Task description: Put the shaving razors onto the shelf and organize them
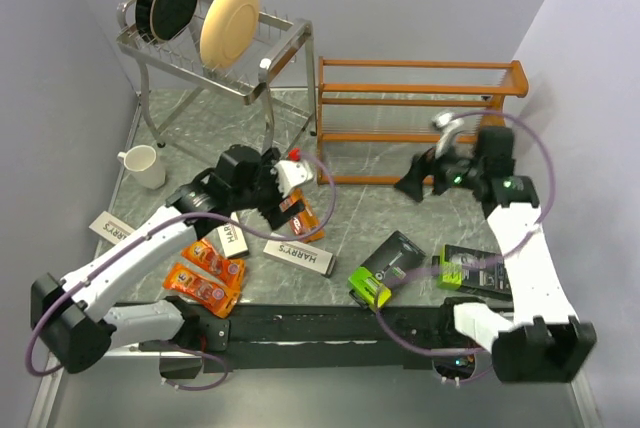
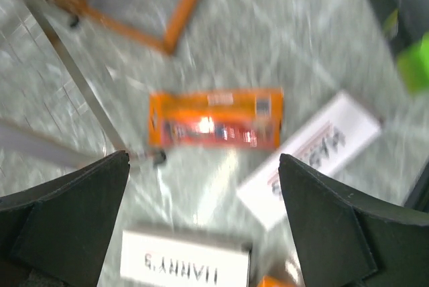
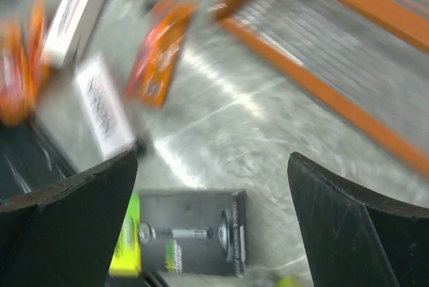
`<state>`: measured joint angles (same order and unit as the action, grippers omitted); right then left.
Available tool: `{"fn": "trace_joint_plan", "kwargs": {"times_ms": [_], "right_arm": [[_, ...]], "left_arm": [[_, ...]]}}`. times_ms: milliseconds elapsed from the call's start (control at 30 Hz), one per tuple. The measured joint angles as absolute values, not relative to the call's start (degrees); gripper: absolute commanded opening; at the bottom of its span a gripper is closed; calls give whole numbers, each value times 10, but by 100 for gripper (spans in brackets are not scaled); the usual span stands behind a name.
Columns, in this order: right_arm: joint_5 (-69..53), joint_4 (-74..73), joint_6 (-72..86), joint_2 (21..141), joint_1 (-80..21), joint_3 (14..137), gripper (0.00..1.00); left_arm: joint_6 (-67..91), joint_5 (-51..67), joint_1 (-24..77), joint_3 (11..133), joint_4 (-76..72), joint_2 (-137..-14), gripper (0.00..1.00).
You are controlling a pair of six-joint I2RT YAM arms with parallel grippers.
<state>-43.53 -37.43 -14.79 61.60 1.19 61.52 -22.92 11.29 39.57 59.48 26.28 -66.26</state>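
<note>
Left end effector [image 2: 203, 166] agape — metal rack [image 1: 270, 98] alongside.

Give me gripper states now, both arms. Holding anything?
Left gripper: open, fingers wide apart, holding nothing.
Right gripper: open, fingers wide apart, holding nothing.

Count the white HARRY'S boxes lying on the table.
3 white HARRY'S boxes: one at the far left, nearer the bases than the mug; one beside the left arm; one at front centre. The arm may hide more.
</note>
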Motion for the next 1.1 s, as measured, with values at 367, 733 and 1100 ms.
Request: {"fn": "trace_joint_plan", "kwargs": {"times_ms": [367,733,1100], "right_arm": [[-343,-454,-347,663,-288,628,99],[-249,-422,-356,784,-421,627,19],[-186,-447,-414,876,-501,618,6]], "left_arm": [[-285,157,329,524,351,-561,99],[-192,182,225,543,358,-576,2],[-247,183,224,476,338,-712,1]]}}
